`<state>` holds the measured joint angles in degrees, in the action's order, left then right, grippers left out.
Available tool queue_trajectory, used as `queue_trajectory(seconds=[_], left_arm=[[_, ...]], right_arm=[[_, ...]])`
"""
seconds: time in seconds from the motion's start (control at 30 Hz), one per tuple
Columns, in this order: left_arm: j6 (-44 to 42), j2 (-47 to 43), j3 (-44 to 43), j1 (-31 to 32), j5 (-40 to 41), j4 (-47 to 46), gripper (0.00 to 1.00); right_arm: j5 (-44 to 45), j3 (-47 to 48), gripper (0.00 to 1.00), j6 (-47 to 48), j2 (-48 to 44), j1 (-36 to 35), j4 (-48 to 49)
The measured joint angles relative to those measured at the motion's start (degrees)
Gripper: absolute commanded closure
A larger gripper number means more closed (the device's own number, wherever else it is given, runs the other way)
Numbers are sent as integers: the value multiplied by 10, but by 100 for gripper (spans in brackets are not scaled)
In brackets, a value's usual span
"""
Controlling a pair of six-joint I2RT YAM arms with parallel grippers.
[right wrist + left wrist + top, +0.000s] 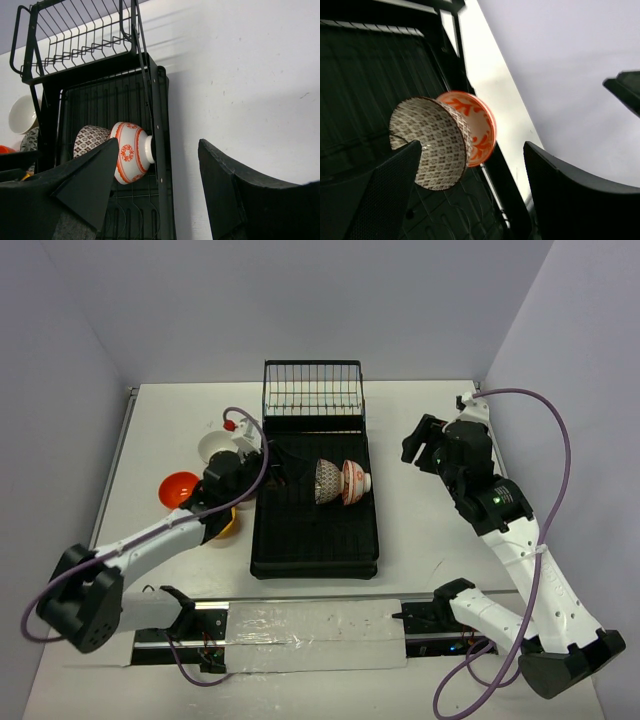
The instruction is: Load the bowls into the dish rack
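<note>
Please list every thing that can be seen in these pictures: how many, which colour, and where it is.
dish rack: one, black, middle of the table, with a wire basket at its far end
brown-patterned bowl: one, standing on edge in the rack
red-on-white bowl: one, on edge in the rack, right beside the brown-patterned one
white bowl: one, on the table left of the rack
red-orange bowl: one, left of the rack
yellow-orange bowl: one, left of the rack, partly under the left arm
speckled bowl: one, grey, beside the white bowl, mostly hidden
table: one, white
cables: two, purple, one along each arm
left gripper: open, over the rack's left side
right gripper: open, empty, right of the rack
</note>
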<state>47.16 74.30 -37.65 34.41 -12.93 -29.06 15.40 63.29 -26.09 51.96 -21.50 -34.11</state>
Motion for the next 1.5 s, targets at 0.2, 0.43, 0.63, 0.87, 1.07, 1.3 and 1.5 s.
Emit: queue_trajectory(seconds=[0.2, 0.43, 0.63, 0.87, 1.07, 1.3, 1.5], left_arm=[[-81, -96, -76, 0, 135, 189, 12], [-143, -106, -267, -18, 323, 402, 12], [-189, -80, -349, -79, 397, 533, 12], [-218, 6, -301, -142, 365, 593, 17], [-240, 50, -254, -148, 291, 607, 25], [-254, 71, -232, -148, 263, 601, 28], [-257, 97, -226, -148, 240, 600, 32]], right_arm=[[-7, 0, 28, 0, -1, 0, 2], [-26, -1, 28, 0, -1, 0, 4], [-38, -8, 28, 0, -1, 0, 7], [-46, -9, 28, 1, -1, 0, 7], [-46, -9, 28, 1, 0, 0, 7], [-50, -9, 27, 1, 7, -1, 7], [-52, -9, 27, 1, 8, -1, 7]])
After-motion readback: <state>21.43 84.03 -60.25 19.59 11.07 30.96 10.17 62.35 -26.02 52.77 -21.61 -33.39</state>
